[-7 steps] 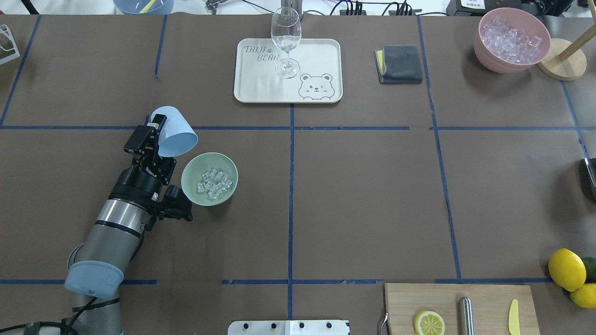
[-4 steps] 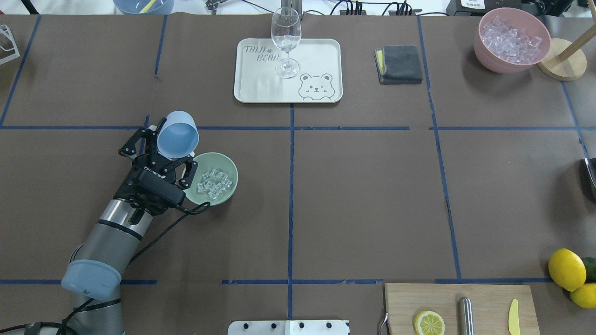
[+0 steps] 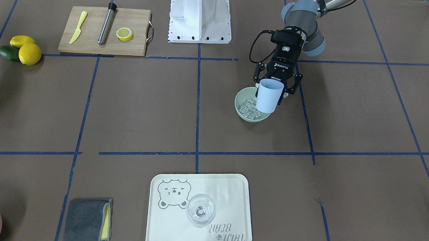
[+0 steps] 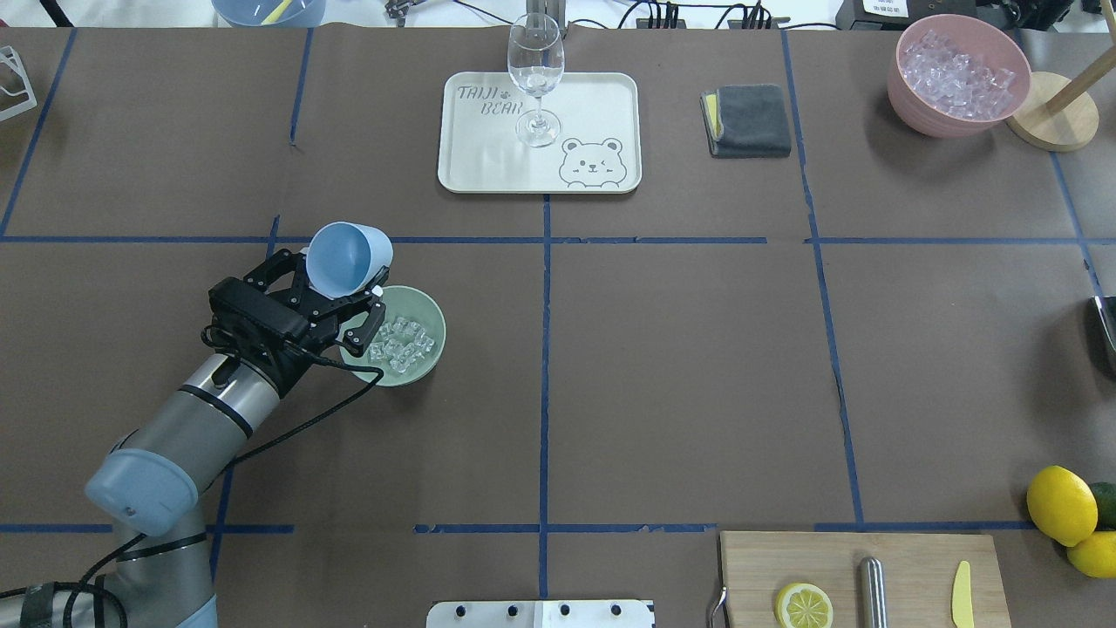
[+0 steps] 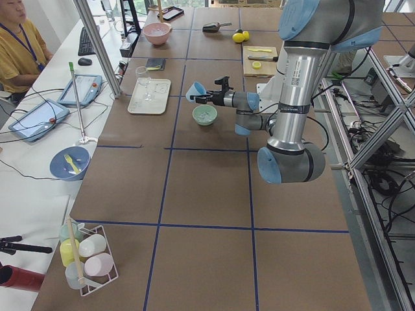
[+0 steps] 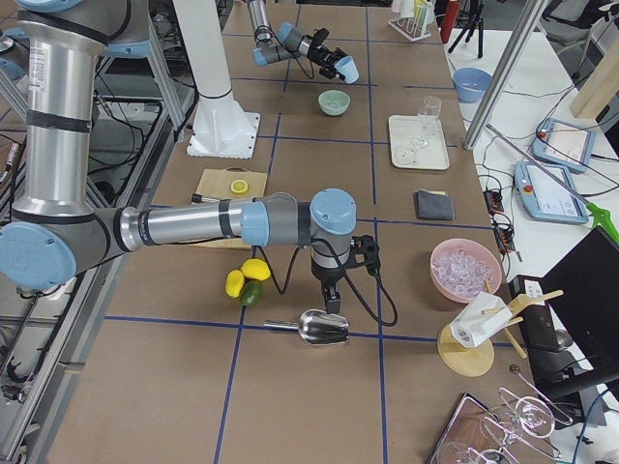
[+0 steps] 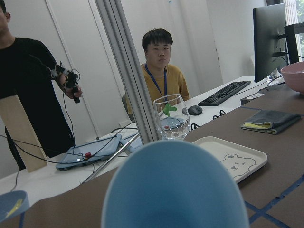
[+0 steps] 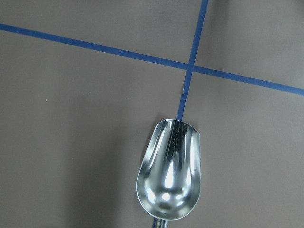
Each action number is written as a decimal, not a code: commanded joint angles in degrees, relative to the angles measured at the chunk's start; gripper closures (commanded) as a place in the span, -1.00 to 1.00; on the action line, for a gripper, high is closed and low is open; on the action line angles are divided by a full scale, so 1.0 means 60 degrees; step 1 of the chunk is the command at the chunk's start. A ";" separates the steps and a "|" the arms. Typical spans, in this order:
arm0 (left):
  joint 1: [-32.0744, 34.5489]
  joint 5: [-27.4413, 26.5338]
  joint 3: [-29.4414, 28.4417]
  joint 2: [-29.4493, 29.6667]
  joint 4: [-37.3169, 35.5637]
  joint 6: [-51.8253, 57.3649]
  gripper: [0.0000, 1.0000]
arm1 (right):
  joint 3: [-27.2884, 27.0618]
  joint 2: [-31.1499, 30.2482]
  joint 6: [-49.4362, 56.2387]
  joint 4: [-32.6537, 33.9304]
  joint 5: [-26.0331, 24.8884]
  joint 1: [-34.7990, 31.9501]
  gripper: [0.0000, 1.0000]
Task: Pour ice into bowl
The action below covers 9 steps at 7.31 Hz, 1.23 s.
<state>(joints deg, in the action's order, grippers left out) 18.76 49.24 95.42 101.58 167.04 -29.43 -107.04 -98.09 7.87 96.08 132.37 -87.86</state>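
The mint-green bowl (image 4: 438,335) sits on the table's left half and holds a small heap of clear ice (image 4: 399,342). The bowl (image 3: 238,101) and the ice (image 3: 248,108) also show in the front-facing view. My left gripper (image 4: 336,290) is shut on a light blue cup (image 4: 347,255) and holds it above the bowl's far-left rim. The cup's mouth faces up and it looks empty. The cup (image 7: 175,190) fills the lower middle of the left wrist view. My right gripper (image 6: 332,293) hovers over a metal scoop (image 8: 170,178); it is open.
A cream tray (image 4: 593,105) with a wine glass (image 4: 534,78) stands at the back centre, with a grey cloth (image 4: 747,120) to its right. A pink bowl of ice (image 4: 957,74) is back right. A cutting board (image 4: 859,576) and lemons (image 4: 1061,506) are front right.
My left wrist has turned back. The blue cup went from tipped mouth-down over the bowl to mouth-up. The ice in the bowl has not moved.
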 commanded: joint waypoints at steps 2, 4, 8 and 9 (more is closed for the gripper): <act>0.1189 0.1775 0.0005 -0.1032 -0.1541 -0.1508 1.00 | -0.0075 0.0044 -0.0007 -0.0002 0.0000 -0.0005 -1.00; 0.2681 0.4099 0.0005 -0.1750 -0.2536 -0.2911 1.00 | -0.0090 0.0030 -0.0007 -0.0002 0.0000 -0.0005 -1.00; 0.3934 0.6456 -0.0562 -0.3831 -0.0736 -0.4642 1.00 | -0.0149 0.0030 -0.0022 0.0013 0.0000 -0.0005 -1.00; 0.3934 0.6441 -0.0784 -0.4037 -0.0218 -0.4675 1.00 | -0.0163 0.0030 -0.0022 -0.0002 0.0014 -0.0005 -1.00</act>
<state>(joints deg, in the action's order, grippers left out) 42.14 87.46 92.72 79.57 160.66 -55.85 -107.92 -97.87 7.74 96.11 132.38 -87.89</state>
